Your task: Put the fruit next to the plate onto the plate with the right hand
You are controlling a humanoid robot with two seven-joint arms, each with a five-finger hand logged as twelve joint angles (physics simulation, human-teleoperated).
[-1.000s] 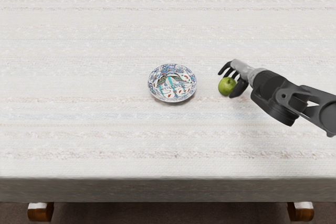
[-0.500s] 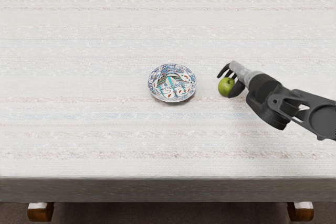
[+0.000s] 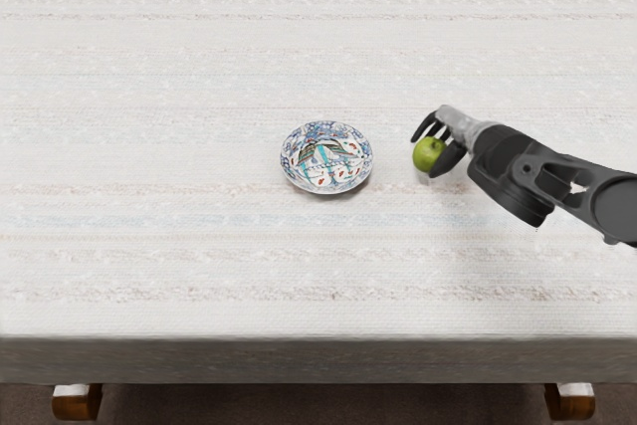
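Right hand (image 3: 435, 141) curled round the green apple (image 3: 428, 153), which sits slightly higher in frame than half a second ago (probably lifting off the tabletop (image 3: 199, 246)), still right of the plate (image 3: 290, 162), so carry comes next.

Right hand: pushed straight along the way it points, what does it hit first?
The right hand is closed on the green apple. Past that, its line runs up-left and looks free, probably passing just behind the plate, though depth is unclear.
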